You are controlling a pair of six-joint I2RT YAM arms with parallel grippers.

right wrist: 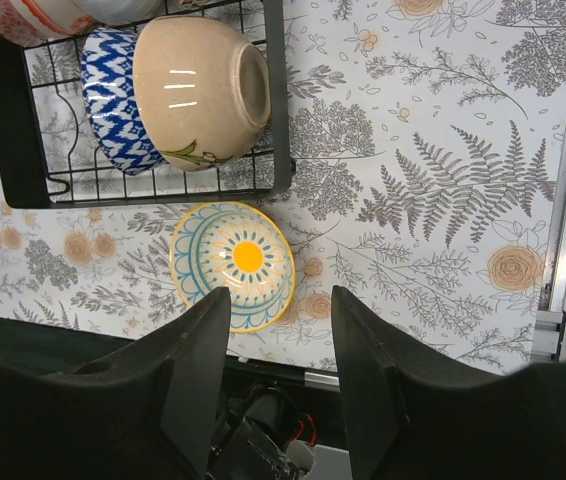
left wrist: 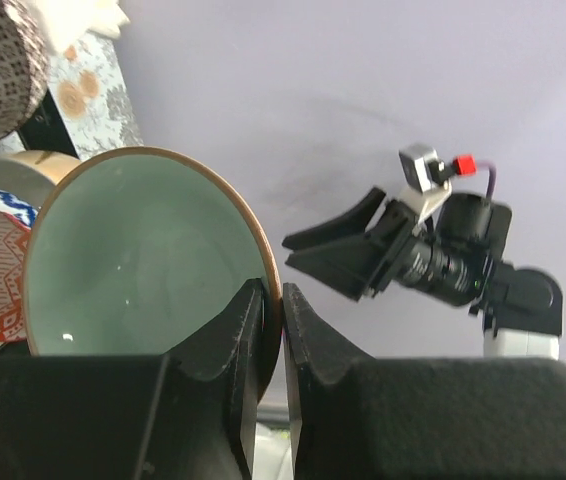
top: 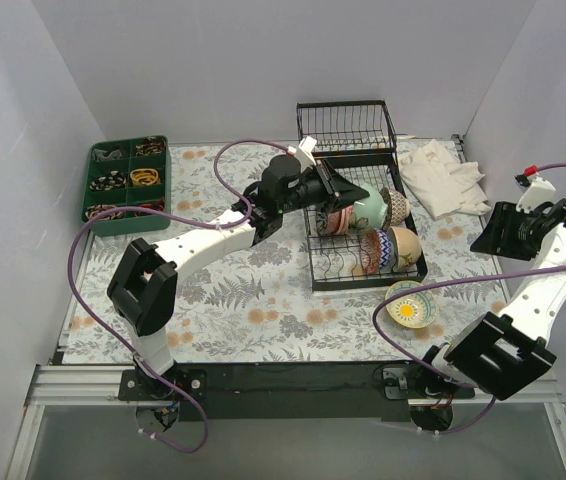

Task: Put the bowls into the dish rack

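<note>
My left gripper (top: 341, 192) is shut on the rim of a pale green bowl (top: 369, 211), held tilted over the black wire dish rack (top: 317, 262). In the left wrist view the fingers (left wrist: 248, 315) pinch the brown-edged rim of the green bowl (left wrist: 143, 250). The rack holds a red-orange bowl (top: 334, 223), a brown lattice bowl (top: 396, 205), a blue-patterned bowl (top: 374, 251) and a cream bowl (top: 404, 245). A yellow and blue bowl (top: 410, 304) sits on the table in front of the rack. My right gripper (right wrist: 281, 300) is open and empty, high up, off to the right of this bowl (right wrist: 233, 262).
A green compartment tray (top: 128, 182) with small items stands at the back left. A white cloth (top: 445, 178) lies right of the rack. The rack's taller basket end (top: 346, 128) is at the back. The right arm (left wrist: 443, 255) shows in the left wrist view.
</note>
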